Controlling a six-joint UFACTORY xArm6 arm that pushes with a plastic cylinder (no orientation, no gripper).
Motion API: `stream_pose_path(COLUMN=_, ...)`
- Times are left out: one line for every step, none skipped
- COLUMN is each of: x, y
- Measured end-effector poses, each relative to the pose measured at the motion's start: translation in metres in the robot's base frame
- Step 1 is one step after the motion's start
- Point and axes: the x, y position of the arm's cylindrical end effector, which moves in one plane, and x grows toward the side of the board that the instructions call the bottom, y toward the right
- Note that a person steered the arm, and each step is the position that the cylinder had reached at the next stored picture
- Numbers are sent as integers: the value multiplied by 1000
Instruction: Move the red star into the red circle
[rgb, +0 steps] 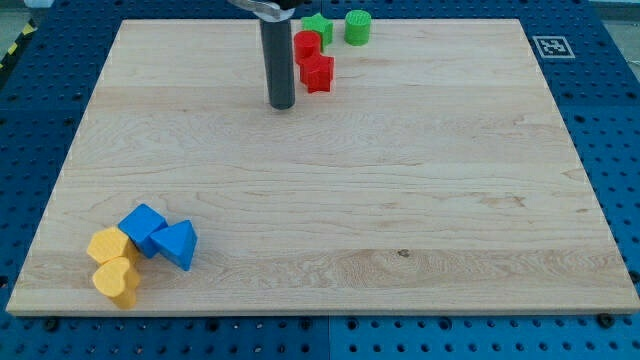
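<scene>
Near the tabletop's (330, 210) bottom-left corner, a tight cluster: yellow heart (117, 281) closest to the bottom edge, yellow hexagon-like block (106, 245) touching it just above, blue cube (143, 229) beside that, blue triangle (177, 244) touching the cube on the view's right. No containers anywhere; all blocks lying directly on the wood.

Farther up, close to the top edge and a little left of its middle, my tip (281, 105) planted on the wood, just left of the red star (317, 74) with a narrow gap between. No jaws on this rod, so nothing gripped or touched.

Red star just below the red circle (307, 45), touching it. Beyond, along the top edge, green star (319, 26) partly hidden behind the red circle, then green circle (357, 27) just to the right, apart from it.
</scene>
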Motion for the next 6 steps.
stream_pose_path(x=-2, y=10)
stream_pose_path(x=-6, y=31)
stream_pose_path(x=-20, y=34)
stream_pose_path(x=-27, y=48)
stream_pose_path(x=-36, y=68)
stream_pose_path(x=-52, y=77)
